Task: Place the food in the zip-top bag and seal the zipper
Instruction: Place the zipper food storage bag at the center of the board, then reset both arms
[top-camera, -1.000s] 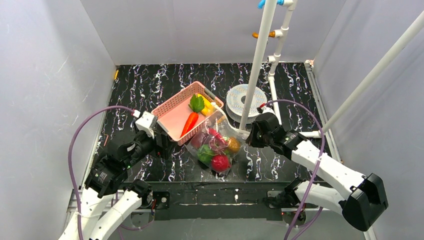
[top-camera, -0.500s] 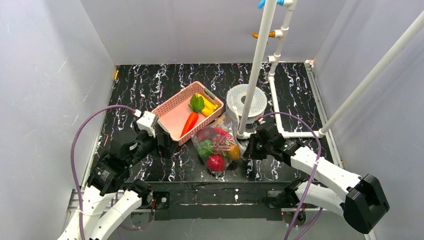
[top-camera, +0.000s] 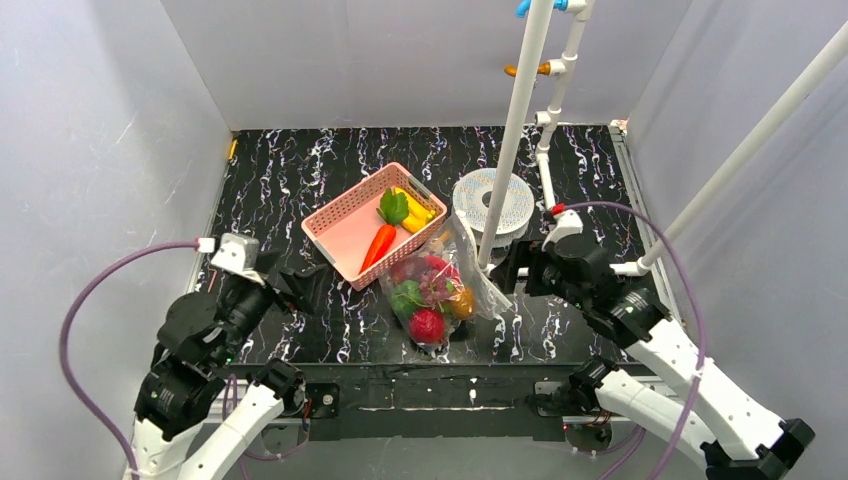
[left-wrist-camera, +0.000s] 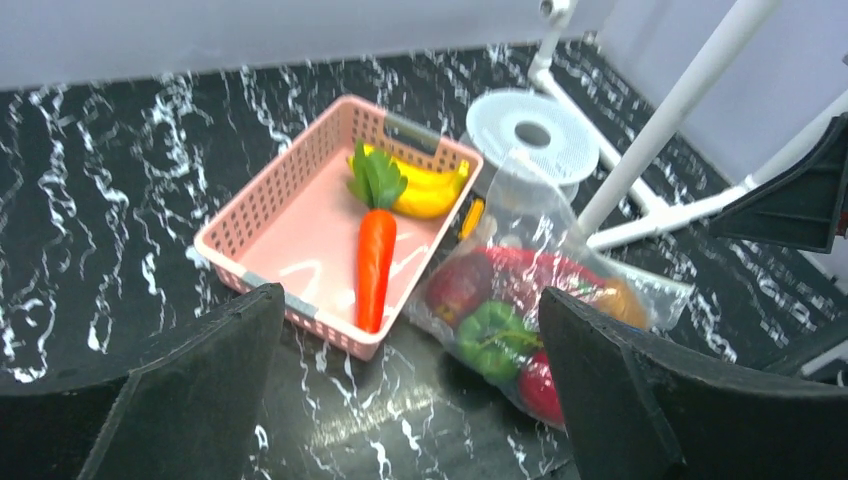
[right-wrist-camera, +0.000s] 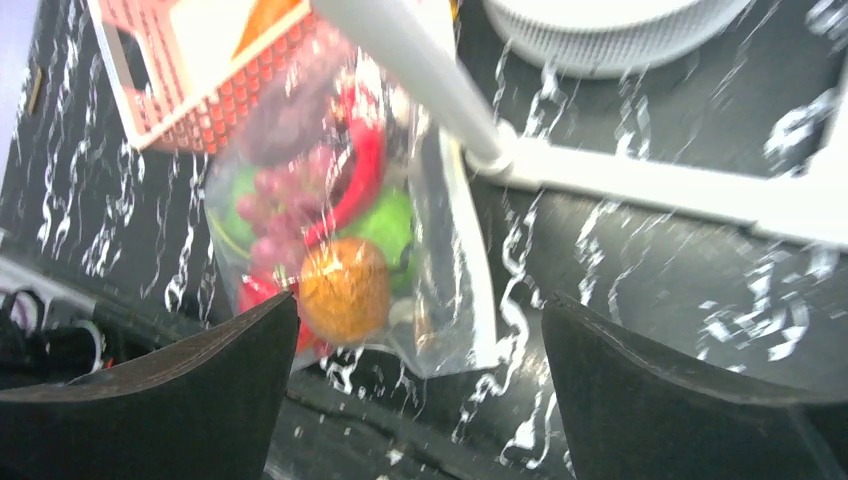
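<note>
Zip-top bag (top-camera: 445, 262) lies on the black table (top-camera: 280, 170) between the two grippers, and neither one touches it. The left gripper (top-camera: 300, 288) is spread wide with nothing in it. It sits near the front left corner of the pink basket (top-camera: 338, 207). The right gripper (top-camera: 510, 270) is spread wide too and holds nothing. It sits just right of the bag, by the foot of the white pipe (top-camera: 510, 130).

The right wrist view looks down at the bag up close. It shows a brown-orange fruit (right-wrist-camera: 345, 290), purple grapes (right-wrist-camera: 280, 200), a red chili (right-wrist-camera: 362, 165) and a green piece (right-wrist-camera: 392, 225) inside. It is blurry, and I cannot tell if the zipper is shut.

The left wrist view shows the whole basket, which the right one cuts off. A carrot (left-wrist-camera: 375, 255) and a yellow banana bunch (left-wrist-camera: 425, 192) lie inside the basket, not in the bag. A small yellow-and-black handle (left-wrist-camera: 470, 218) pokes out between basket and bag.

The top view shows both arms at once, the red apple (top-camera: 427, 325) at the near end of the bag, and the white round disc (top-camera: 475, 195) behind it.
</note>
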